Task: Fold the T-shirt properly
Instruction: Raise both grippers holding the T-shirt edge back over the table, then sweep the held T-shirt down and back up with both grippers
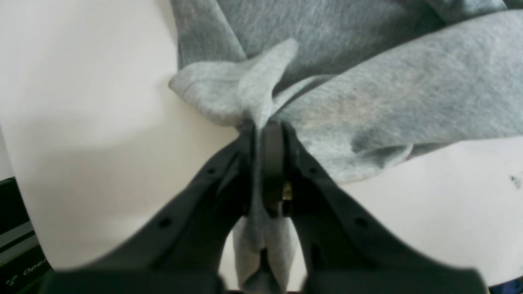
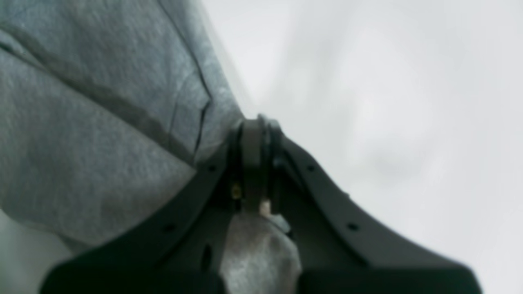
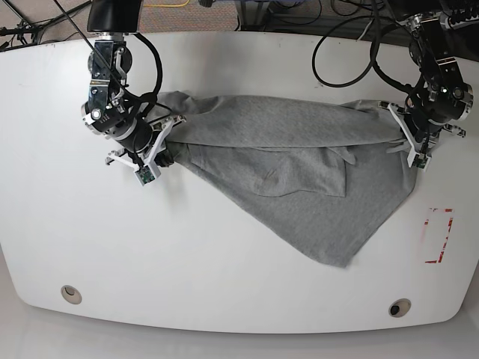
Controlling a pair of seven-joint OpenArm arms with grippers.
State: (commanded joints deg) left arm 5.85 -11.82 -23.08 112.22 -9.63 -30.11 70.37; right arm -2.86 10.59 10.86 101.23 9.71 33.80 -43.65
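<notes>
Left wrist view: the left gripper [image 1: 267,130] is seen from behind, its black jaws closed together on a pinched fold of the T-shirt [image 1: 367,94]. Grey cloth is drawn up between the jaws and hangs out below them toward the camera. Beyond the tips, a bunched hem and wider grey folds are spread to the right over the white table [image 1: 90,134]. A small dark mark is visible on the table at the far right.

Right wrist view: the picture is blurred. The right gripper [image 2: 255,126] is shown with its jaws closed on a thin edge of the T-shirt [image 2: 94,134]; a tuft of cloth is caught between the jaw bases. The rest of the cloth is draped to the left, with a seam line across it.

Base view: the T-shirt [image 3: 299,164] is stretched across the middle of the table [image 3: 224,299], held at its left end by the right gripper [image 3: 166,155] and at its right end by the left gripper [image 3: 410,140]. A triangular flap is laid toward the near right. A red outlined rectangle [image 3: 438,235] is marked on the table just right of that flap.
</notes>
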